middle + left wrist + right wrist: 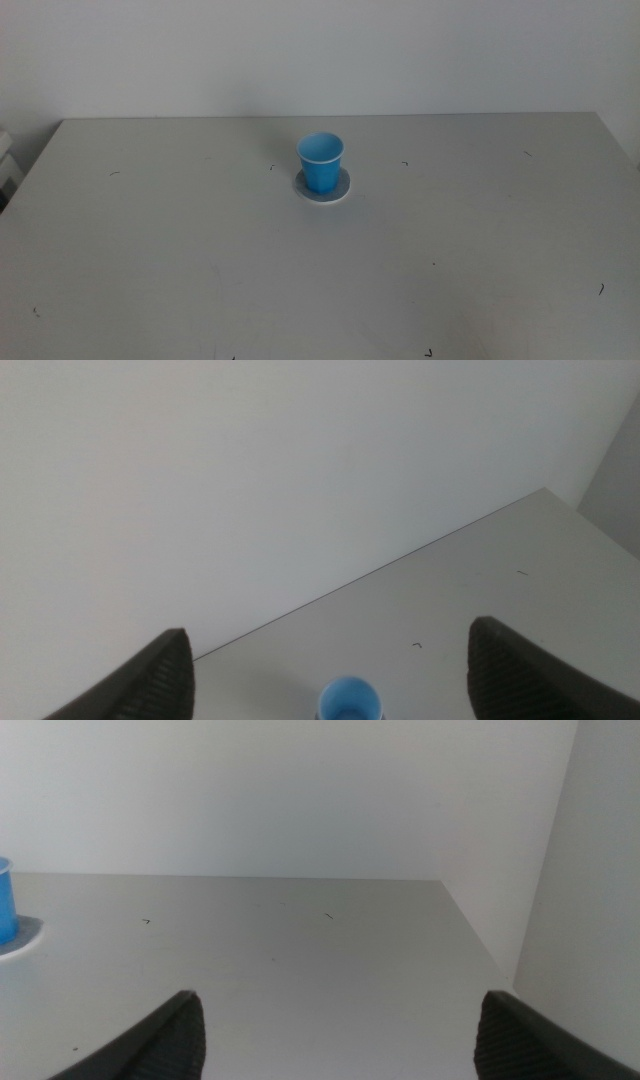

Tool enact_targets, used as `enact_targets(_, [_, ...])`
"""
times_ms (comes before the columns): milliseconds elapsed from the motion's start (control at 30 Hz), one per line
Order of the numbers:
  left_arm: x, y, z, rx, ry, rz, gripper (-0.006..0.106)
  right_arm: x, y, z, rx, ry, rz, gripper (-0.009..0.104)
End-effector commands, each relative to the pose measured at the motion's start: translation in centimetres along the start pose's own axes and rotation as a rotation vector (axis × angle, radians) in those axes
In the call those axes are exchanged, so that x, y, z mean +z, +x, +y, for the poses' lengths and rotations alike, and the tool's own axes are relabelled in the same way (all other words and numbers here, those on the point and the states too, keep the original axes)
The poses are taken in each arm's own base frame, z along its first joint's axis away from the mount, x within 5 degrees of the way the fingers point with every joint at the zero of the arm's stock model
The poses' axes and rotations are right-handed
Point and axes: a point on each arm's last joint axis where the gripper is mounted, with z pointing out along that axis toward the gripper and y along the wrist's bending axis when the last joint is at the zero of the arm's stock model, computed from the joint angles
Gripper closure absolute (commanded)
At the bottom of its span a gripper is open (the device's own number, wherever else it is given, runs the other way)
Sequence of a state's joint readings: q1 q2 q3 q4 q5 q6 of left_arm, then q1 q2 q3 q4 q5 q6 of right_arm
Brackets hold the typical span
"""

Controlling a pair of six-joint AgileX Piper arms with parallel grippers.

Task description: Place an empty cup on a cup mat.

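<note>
Spreading pale grey across the middle view, the table [200,260] carries only the task's things. Next in size, the left gripper [330,670] and right gripper [335,1035] hang back from the work, each with jaws spread wide and holding nothing. The cup mat [322,187] lies flat at the table's far middle, mottled grey with what looks like a white edge. On it stands the cup [320,162], upright, mouth upward, bright blue, tapering toward its base.
</note>
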State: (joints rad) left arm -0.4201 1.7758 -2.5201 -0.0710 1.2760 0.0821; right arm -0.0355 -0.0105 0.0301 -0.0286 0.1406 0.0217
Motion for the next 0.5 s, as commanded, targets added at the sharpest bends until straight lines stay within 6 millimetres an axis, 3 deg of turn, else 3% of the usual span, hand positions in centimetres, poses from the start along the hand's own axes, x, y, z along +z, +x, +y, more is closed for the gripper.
enact_targets(0, [-6.3, 0.0, -0.1, 0.014, -0.034, -0.050, -0.004, -0.3, -1.1, 0.0, -0.019, 0.000, -0.109, 0.001])
enact_targets(167, [-12.1, 2.4, 0.0, 0.056, -0.121, -0.179, -0.004, -0.3, -1.1, 0.0, -0.019, 0.000, -0.109, 0.001])
enact_targets(333, [-14.4, 7.0, 0.2, 0.088, -0.189, -0.280, -0.004, -0.3, -1.1, 0.0, -0.019, 0.000, -0.109, 0.001])
enact_targets(467, [-14.3, 11.6, 1.0, 0.036, -0.239, -0.279, -0.004, -0.3, -1.1, 0.0, -0.019, 0.000, -0.109, 0.001])
